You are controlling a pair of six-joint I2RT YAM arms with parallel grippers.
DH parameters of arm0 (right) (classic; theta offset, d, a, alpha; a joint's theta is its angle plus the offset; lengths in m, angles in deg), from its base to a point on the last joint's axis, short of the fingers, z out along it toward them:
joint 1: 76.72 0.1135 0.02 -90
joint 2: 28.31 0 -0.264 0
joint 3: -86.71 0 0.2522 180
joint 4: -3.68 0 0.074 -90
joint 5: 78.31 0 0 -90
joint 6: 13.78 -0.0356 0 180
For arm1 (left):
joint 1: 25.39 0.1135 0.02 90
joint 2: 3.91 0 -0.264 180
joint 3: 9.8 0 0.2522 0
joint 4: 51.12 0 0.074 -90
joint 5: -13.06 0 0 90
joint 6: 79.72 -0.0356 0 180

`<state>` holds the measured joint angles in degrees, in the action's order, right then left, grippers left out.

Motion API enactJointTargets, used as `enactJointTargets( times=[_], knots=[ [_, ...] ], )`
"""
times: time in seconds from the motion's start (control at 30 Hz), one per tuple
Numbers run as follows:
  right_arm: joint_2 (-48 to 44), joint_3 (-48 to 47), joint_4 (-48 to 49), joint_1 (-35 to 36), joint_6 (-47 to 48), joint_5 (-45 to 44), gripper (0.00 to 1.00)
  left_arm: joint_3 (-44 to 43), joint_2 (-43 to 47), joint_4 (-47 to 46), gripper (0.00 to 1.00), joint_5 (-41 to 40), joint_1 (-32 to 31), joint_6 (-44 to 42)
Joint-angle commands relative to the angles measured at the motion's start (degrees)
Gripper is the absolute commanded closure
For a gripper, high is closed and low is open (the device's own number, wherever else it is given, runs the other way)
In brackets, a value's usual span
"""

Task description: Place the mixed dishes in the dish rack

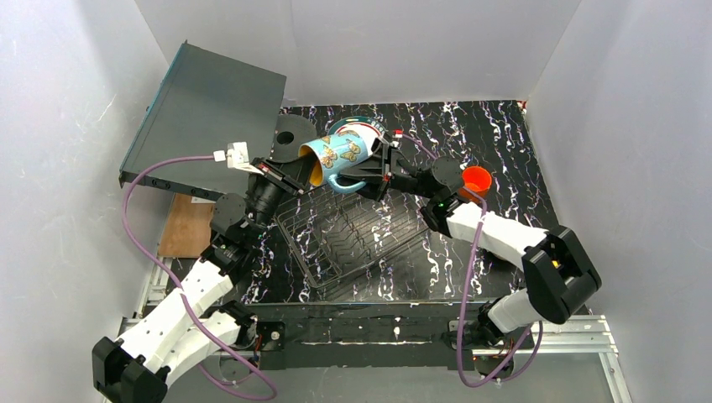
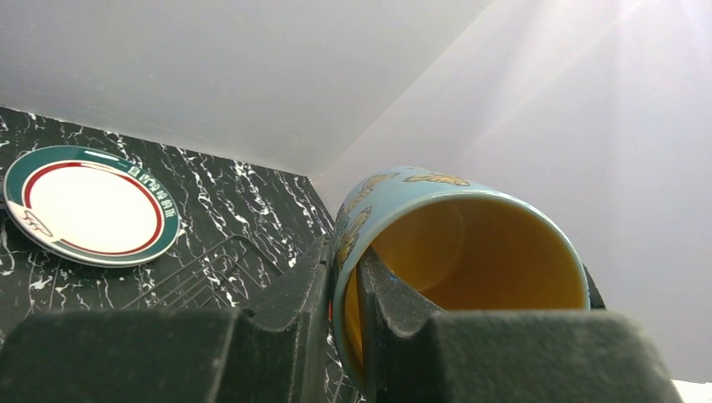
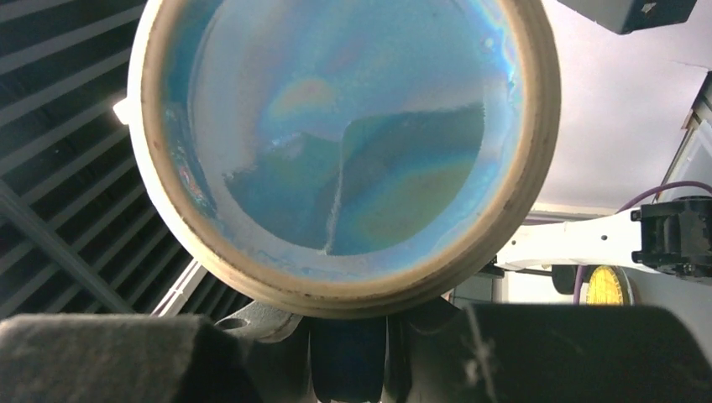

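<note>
two grippers on one blue mug (image 1: 336, 155), aloft over the dish rack (image 1: 353, 239) toward the table's (image 1: 504, 143) far edge: my left gripper (image 2: 348, 312) pinches its rim, my right gripper (image 3: 348, 369) clamps the handle. risk: opposing pulls could wrench it loose.

You see a light-blue mug (image 1: 337, 154) with yellow butterflies and a mustard inside at centre frame, a white plate (image 2: 88, 204) rimmed green and red, an orange cup (image 1: 476, 179) right of centre, and black tabletop (image 1: 504, 134) veined white.
</note>
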<state>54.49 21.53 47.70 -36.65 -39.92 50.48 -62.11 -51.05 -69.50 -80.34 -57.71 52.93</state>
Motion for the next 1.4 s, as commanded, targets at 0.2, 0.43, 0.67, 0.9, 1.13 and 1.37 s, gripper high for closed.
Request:
enactJointTargets(
  times=[0.2,0.43,0.67,0.9,1.13,1.37],
  knots=[
    [3.5,3.5,18.2,0.3,-3.6,-9.7,0.99,-3.6,3.0,8.9,0.78,2.7,-1.2,-1.4],
    [4.0,4.1,22.0,-0.6,-3.1,-13.0,0.99,-4.8,5.4,20.7,0.19,-0.2,-1.1,-1.2],
    [3.6,5.7,20.6,-4.1,-0.5,-11.8,0.99,-6.4,9.2,31.2,0.02,-2.6,-1.1,-2.3],
    [-3.2,6.8,-2.5,-12.2,18.8,-3.3,0.99,-15.3,12.0,52.8,0.02,-4.4,-1.1,-6.6],
    [-11.9,-2.2,-43.2,-12.2,54.6,-11.5,0.99,-20.7,14.3,65.0,0.02,-4.2,-1.2,-7.9],
    [-12.5,-8.9,-62.5,-11.5,71.6,-24.3,0.99,-20.3,17.5,67.9,0.02,-4.7,-1.2,-7.4]
  ],
)
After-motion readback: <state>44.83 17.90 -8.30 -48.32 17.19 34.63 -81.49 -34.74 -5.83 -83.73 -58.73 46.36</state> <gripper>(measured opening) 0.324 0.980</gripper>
